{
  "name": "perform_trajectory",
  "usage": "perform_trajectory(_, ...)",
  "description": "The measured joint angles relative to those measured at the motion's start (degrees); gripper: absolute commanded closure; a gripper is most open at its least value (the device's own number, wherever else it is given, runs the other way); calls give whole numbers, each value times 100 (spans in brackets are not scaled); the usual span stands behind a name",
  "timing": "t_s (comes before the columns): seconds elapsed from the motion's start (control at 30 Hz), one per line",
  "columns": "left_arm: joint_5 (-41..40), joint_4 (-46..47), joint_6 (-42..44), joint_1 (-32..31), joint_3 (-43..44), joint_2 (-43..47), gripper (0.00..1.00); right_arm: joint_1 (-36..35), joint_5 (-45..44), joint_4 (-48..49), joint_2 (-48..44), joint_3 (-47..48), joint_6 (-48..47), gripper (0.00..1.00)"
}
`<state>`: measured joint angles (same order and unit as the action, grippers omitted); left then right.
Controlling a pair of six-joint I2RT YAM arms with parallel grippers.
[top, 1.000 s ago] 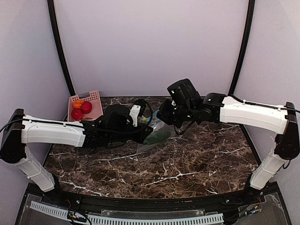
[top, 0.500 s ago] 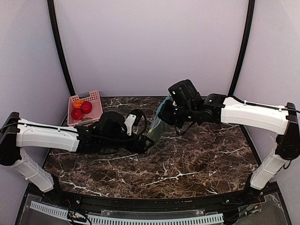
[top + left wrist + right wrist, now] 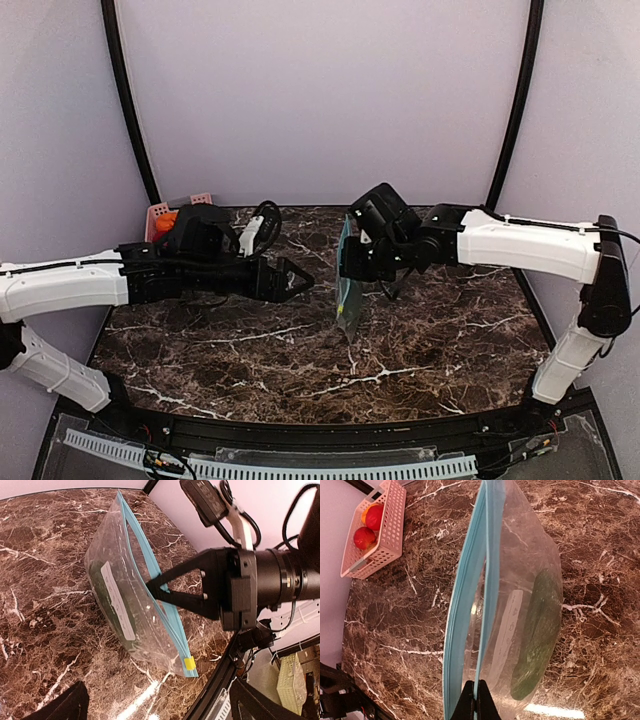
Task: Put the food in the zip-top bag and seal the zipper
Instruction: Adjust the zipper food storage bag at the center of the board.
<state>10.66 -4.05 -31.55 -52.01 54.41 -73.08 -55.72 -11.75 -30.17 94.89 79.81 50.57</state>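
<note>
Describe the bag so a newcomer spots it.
Find the marble table's middle, beneath the right hand. The zip-top bag hangs there, pinched by its teal-blue zipper. It is clear plastic with a white label, unlike the pink basket far left.

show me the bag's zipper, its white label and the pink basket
zipper (image 3: 470, 580): right wrist view, middle of the teal strip
white label (image 3: 117, 600): left wrist view, centre of the label
pink basket (image 3: 390, 525): right wrist view, its slotted side wall
</note>
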Motion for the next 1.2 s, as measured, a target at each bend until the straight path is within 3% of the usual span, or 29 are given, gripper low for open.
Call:
perform_trajectory(0.1,275,-9,-273,205,118,-186,5,0,197,-68,92,-9,-323,100)
perform_trajectory(0.23,588,170,-678,328,149,-599,17,-2,560,96,103,-146,-575,100)
perform_trajectory(0.53,1019,754,-1290,457,164,-1364,21,-2,1207,592,269,-262,-754,100)
perform_trajectory(0.73,955,848,-1386,514,192,-1552,39,-2,1366,684,284,-262,-852,100)
perform_trajectory(1.03,828,835,-1355,586,420,-1888,59,-17,1399,699,326,-262,-879,100)
perform_trajectory(1.2,601,684,-1228,595,654,-1978,81,-46,1349,669,361,-254,-938,100)
